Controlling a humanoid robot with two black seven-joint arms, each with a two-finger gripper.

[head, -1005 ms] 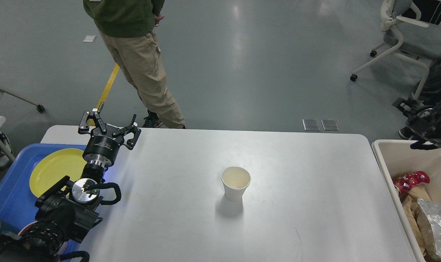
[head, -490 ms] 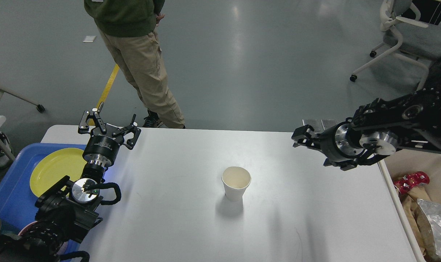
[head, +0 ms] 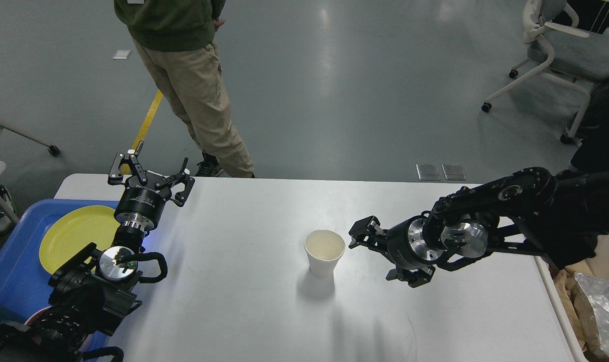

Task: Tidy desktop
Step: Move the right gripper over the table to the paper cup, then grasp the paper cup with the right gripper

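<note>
Head view: our right gripper (head: 380, 256), jaws spread wide, hovers just right of the white paper cup (head: 324, 253) mid-desktop (head: 244, 301); our left gripper (head: 151, 173) gapes open, well apart.

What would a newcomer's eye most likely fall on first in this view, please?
Probably the white paper cup, standing upright and alone in the middle of the large white rectangular desktop. Next, the right gripper, open just to the cup's right without touching it. At the left edge, the left gripper hangs open beside a round yellow plate in a blue plastic tray.
</note>
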